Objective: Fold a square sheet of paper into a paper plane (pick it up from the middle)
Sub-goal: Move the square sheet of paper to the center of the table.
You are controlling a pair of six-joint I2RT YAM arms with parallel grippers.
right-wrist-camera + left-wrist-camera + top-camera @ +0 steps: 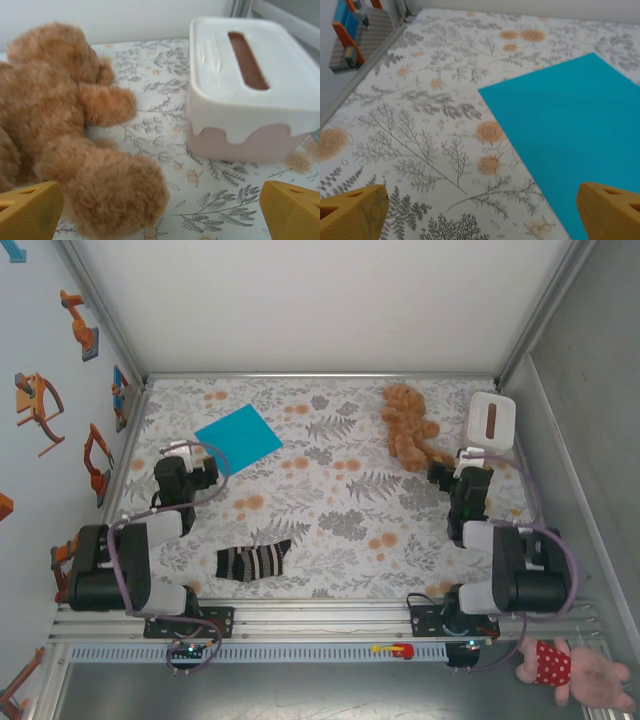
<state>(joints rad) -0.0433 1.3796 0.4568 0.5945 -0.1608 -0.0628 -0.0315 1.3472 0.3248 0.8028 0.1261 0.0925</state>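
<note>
Yellow fingertips of the left claw stand spread and empty, presumably ready for the paper lying flat on the desk just ahead to its right; the right claw, spread too, faces the bear.

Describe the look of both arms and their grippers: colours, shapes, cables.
Both arms are built alike, with black joints and bases and white link covers. The left arm and right arm each carry a looping lilac cable. The left gripper and right gripper have blunt, wedge-shaped mustard-yellow fingers with small recessed holes.
</note>
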